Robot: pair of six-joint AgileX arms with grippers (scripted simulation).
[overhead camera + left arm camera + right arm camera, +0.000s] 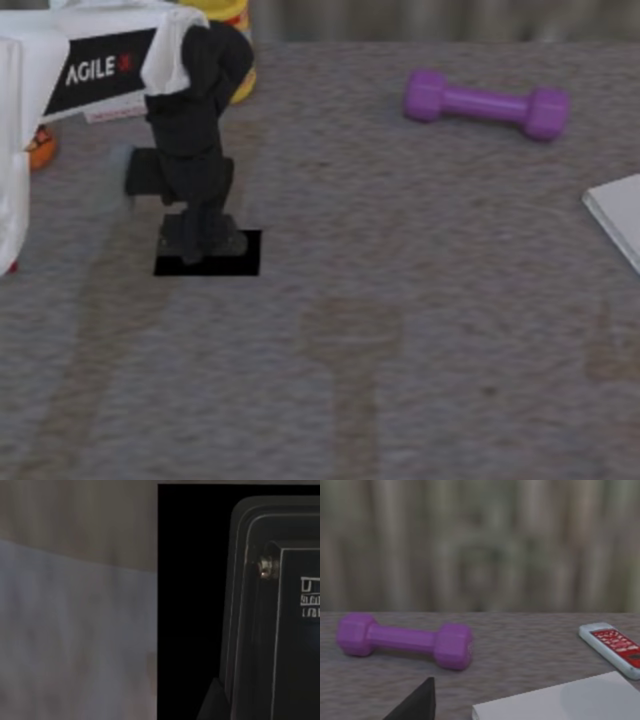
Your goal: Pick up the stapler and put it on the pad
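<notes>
The black stapler (235, 243) lies flat on the black pad (247, 266) at the table's left. My left gripper (203, 240) reaches straight down onto it, fingers shut across its middle. In the left wrist view the stapler (280, 630) fills one side, resting on the pad (190, 605), and one dark finger (215, 702) presses against its edge. My right arm is out of the top view. Its wrist view shows a single black finger (417, 705) well to one side, open, hovering above the table with nothing in it.
A purple dumbbell (487, 104) lies at the back right. A white flat slab (620, 215) sits at the right edge, with a white and red handset (615, 647) past it. A yellow object (230, 15) and an orange one (40, 148) stand behind the left arm.
</notes>
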